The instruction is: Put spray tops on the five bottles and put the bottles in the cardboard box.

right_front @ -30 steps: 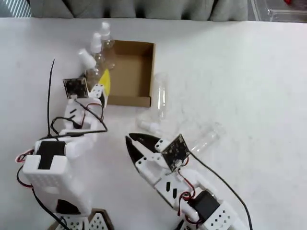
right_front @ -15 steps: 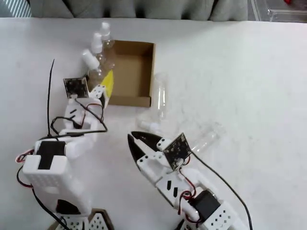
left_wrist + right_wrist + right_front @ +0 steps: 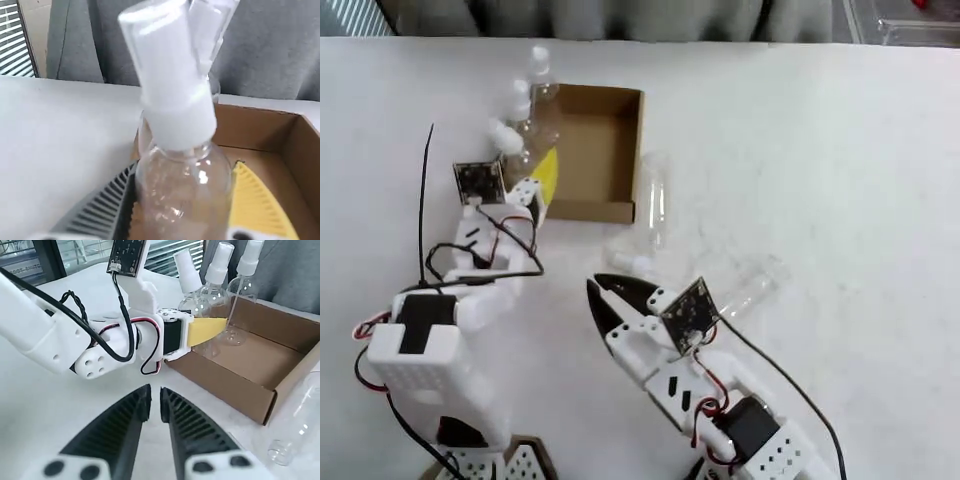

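**Query:** What portion of the task is judged complete?

**Reply:** Three of the five bottles are fitted with spray tops. The far capped bottle (image 3: 243,280) and the middle capped bottle (image 3: 216,285) are seen upright and appear to be set inside the cardboard box (image 3: 605,150), along its left wall. The held bottle (image 3: 175,170), also capped, is clamped between the grey and yellow fingers of the left pincer (image 3: 180,205) at that same wall. Its spray top is tilted. It cannot be told whether its base is already inside the box.

**Query:** What is left to be done?

**Reply:** Two bottles are left uncapped and lying on the surface (image 3: 840,150). The near uncapped bottle (image 3: 655,205) is found just beside the box's right wall. The second uncapped bottle (image 3: 752,283) is found farther out, close to the right arm. One loose spray top (image 3: 628,262) is seen between them, just ahead of the right pincer (image 3: 154,397). A fifth spray top cannot be made out.

**Query:** How is the right pincer set?

**Reply:** Its jaws are drawn narrow, with only a slit between them, and nothing is gripped.

**Query:** How is progress rated?

**Reply:** Slightly over half is judged done. The held bottle is to be released in the box. Two cappings and two placements are outstanding.
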